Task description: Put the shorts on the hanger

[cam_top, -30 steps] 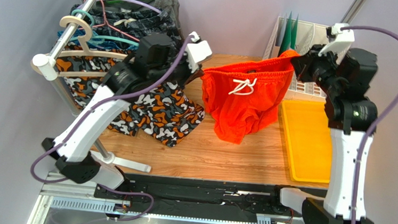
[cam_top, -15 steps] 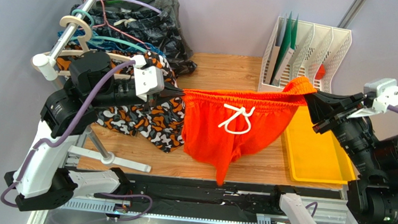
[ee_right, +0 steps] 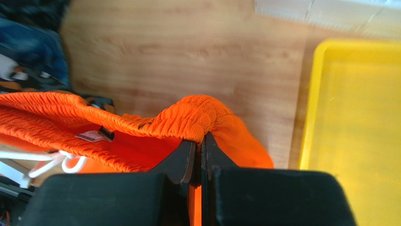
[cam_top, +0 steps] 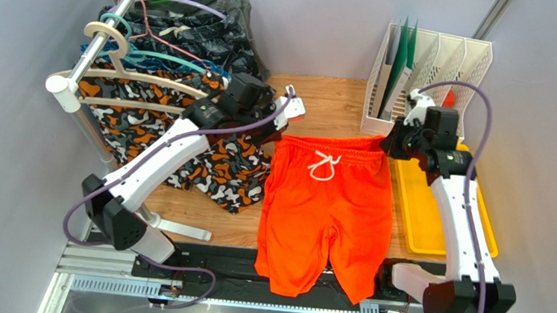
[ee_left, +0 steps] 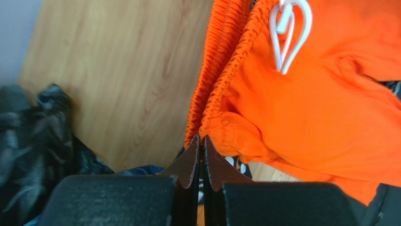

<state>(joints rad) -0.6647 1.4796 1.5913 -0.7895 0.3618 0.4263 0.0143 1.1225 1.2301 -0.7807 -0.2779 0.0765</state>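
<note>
1. The shorts (cam_top: 326, 212) are spread out in the air above the middle of the desk (cam_top: 323, 100). The waistband points at the far edge, the white drawstring faces up, and both legs hang in the air over the near edge and the black base frame.
2. That's the big change. A second ago they were a bunched lump held up near the far edge, then half a second ago they were stretched tight in mid-air between two wide-apart arms. Now both arms have come down and in, and the fabric is being lowered towards the desk.
3. The left gripper (cam_top: 280, 132) is clenched on the left corner of the elastic waistband, and the wrist view shows the orange hem pinched right at its tips. The right gripper (cam_top: 389, 143) is pinching the right corner the same way.
4. Right next to the shorts: camouflage shorts (cam_top: 221, 167) touch the left side, and a yellow tray (cam_top: 434, 206) sits just beside the right.
5. The hanger (cam_top: 153, 79) is still hooked on the rail (cam_top: 91, 59) at the far left corner, well apart from the shorts.
6. My read is that the flattening step is still under way. After that someone has to let go and fetch that hanger, and the overhanging legs could drag the shorts off once they're released.
</note>
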